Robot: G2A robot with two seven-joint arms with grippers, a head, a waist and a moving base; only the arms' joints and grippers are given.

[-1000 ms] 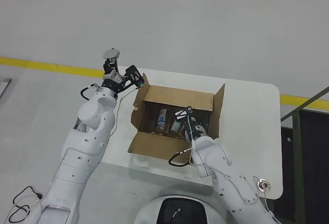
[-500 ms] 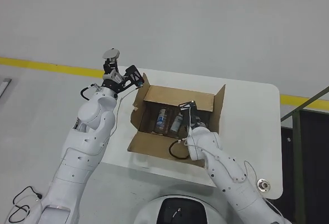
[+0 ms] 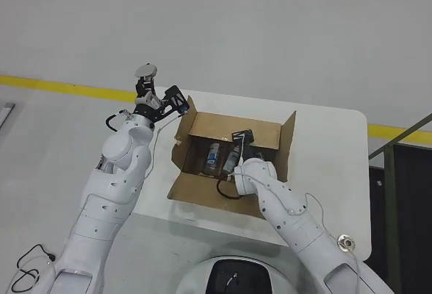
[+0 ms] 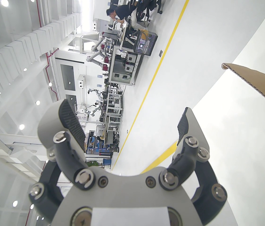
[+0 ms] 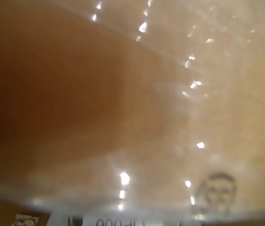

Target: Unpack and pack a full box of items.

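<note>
The box (image 3: pixel 201 191) sits on the table (image 3: pixel 333 147), bottles (image 3: pixel 213 157) inside. The right gripper (image 3: pixel 239 147) is down in the box by them, and I can't tell its grip. The left gripper (image 4: pixel 125 109) hangs spread and empty outside the box's flap (image 4: pixel 252 81).

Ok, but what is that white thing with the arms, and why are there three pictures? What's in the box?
It is a robot with two arms. One picture comes from a camera above its arms, looking down at the white table, where an open cardboard box stands. Inside are small bottles. The other two pictures come from little cameras on its wrists. The left gripper is open and empty, beside the box's flap. The right arm is down inside the box. Its camera sits so close to the cardboard and some shiny plastic that everything looks blurry, so I cannot tell whether it holds anything.
</note>
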